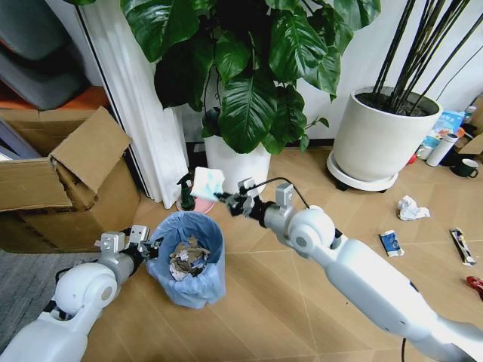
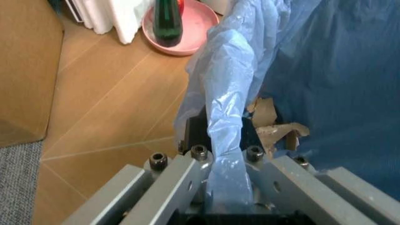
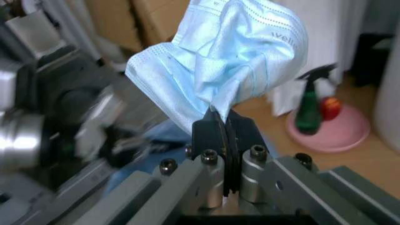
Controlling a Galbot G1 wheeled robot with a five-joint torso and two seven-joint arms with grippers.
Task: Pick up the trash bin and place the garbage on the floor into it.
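The trash bin (image 1: 189, 264), lined with a crinkly light blue bag, holds brown and grey paper scraps. My left gripper (image 1: 151, 249) is shut on its near-left rim; in the left wrist view the fingers (image 2: 194, 129) pinch the bag's edge (image 2: 225, 103). My right gripper (image 1: 226, 197) hovers above the bin's far rim, shut on a crumpled light blue face mask (image 1: 208, 182) (image 3: 218, 61). More garbage lies on the herringbone floor (image 1: 302, 302) to the right: a white tissue (image 1: 411, 207), a blue-white wrapper (image 1: 390, 242) and a dark thin wrapper (image 1: 462, 246).
An open cardboard box (image 1: 68, 181) stands left of the bin. A green spray bottle (image 1: 185, 192) on a pink dish sits just behind it, by a white plant pot (image 1: 235, 162). A larger white pot (image 1: 381, 143) stands at the back right, with a bottle and mug beyond.
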